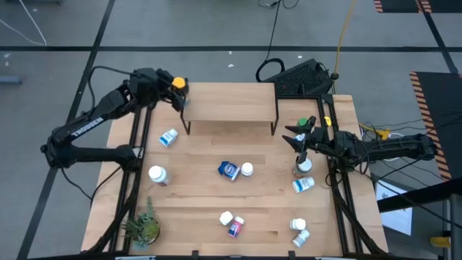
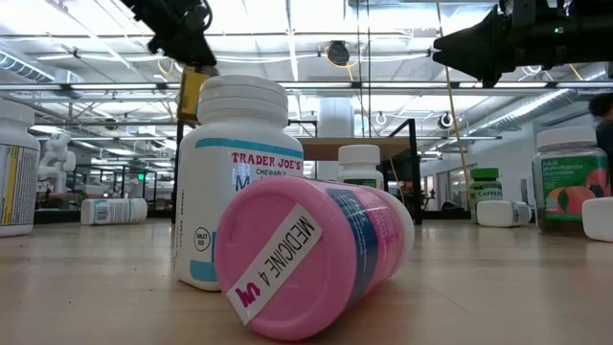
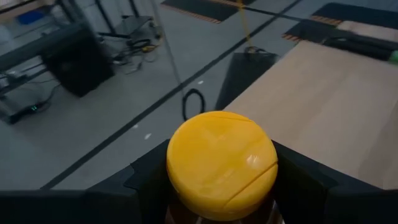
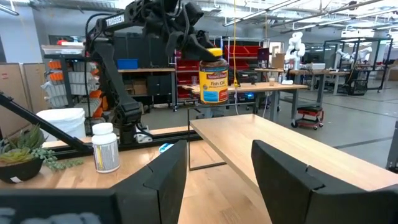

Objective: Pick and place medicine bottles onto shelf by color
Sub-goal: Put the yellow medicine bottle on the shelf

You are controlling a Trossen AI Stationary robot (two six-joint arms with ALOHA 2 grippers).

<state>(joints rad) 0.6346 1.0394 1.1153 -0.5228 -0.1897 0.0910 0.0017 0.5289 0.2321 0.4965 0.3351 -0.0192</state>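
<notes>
Above the shelf's point(image 1: 229, 102) left end, the left gripper point(image 1: 177, 88) is clamping the amber, yellow-capped bottle point(image 4: 213, 78) – lifted, upright, clear of the board. The right gripper point(image 1: 297, 136) is hovering off the shelf's right end – fingers parted, gripping nothing. Other bottles are sitting scattered across the table point(image 1: 195, 198).

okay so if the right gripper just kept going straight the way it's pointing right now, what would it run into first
Probably the shelf. The right gripper, jaws open and empty, looks along the shelf's light-wood top, so it would likely meet its near edge or skim over it. Beyond, the left gripper holds the amber yellow-capped bottle above the far end. Height is hard to judge.
</notes>
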